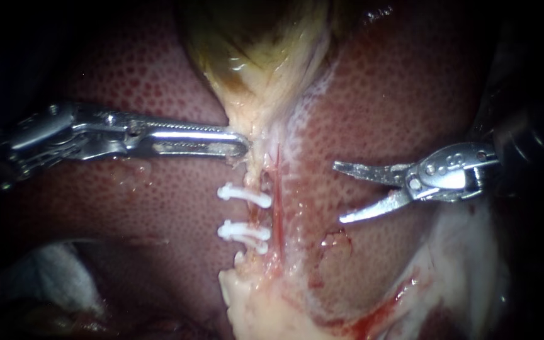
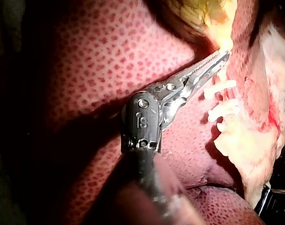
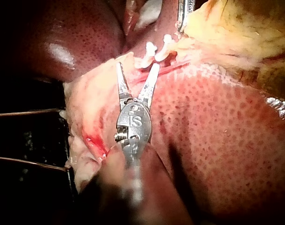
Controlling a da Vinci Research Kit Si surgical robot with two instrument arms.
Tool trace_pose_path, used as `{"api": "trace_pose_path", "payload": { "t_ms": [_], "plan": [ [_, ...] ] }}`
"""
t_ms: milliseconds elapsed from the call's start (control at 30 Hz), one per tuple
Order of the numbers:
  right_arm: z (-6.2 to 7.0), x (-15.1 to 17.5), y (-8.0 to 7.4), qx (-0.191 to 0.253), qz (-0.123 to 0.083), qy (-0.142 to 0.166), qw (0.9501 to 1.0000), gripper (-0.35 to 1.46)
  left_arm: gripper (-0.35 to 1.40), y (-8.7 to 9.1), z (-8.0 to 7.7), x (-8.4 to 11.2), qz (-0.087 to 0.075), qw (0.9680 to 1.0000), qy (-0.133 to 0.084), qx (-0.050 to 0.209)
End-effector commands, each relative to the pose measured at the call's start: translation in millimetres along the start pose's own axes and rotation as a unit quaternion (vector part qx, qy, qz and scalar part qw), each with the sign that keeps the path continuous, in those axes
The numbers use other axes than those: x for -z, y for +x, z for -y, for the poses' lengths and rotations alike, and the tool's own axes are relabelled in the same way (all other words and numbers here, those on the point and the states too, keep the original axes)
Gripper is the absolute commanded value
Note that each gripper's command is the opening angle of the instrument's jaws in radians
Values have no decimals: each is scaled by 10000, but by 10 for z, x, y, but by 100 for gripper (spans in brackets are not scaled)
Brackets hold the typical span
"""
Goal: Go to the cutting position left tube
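- Endoscope: left instrument [image 1: 242, 146] comes in level. Its jaws are closed on the pale tissue [image 1: 256, 135] just below the gallbladder [image 1: 253, 44].
- Right instrument [image 1: 338, 192]: jaws spread wide with nothing between them, over the liver [image 1: 410, 94], apart from the tubes.
- Left tube [image 1: 258, 214] runs down the middle below that pale tissue. An upper clip [image 1: 243, 194] and a lower clip [image 1: 243, 232] cross it. The red right tube [image 1: 278, 208] lies just beside it, on the right instrument's side.
- Only the endoscope shows both tubes side by side and the gap between them and the open jaws.
- Left wrist view: the left instrument [image 2: 222, 55] shows toothed inner faces, with its tips in the pale tissue. A third white stub [image 2: 220, 125] sits beyond the two clips; it is only faint in the endoscope.
- Right wrist view: the right instrument [image 3: 137, 64] points at the clips, which sit just ahead of its open tips. The left instrument's tip shows beyond them.
- Writing: a stamped mark [image 2: 142, 121] on each instrument's wrist housing.
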Motion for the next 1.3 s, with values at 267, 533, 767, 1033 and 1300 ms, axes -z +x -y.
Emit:
{"api": "trace_pose_path", "payload": {
  "t_ms": [267, 533, 767, 1033, 1300],
  "plan": [
    [2, -1, -2, 9, -27, 36, 10000, 143, -35, 24, -2, 32, -1, 10000, -24, 67],
    [3, -1, -2, 11, -38, 64, 10000, 143, -35, 81, -19, 104, -300, 9995, 75, 62],
    [3, -3, -2, 12, -48, 86, 10000, 143, -35, 93, -34, 121, -368, 9993, 95, 51],
    [12, -34, -15, -123, 115, 273, 9995, 143, -35, 92, -41, 121, -375, 9992, 118, 49],
    [21, -105, -54, -469, 354, 517, 9969, 143, -35, 91, -45, 120, -384, 9991, 148, 48]
  ]
}}
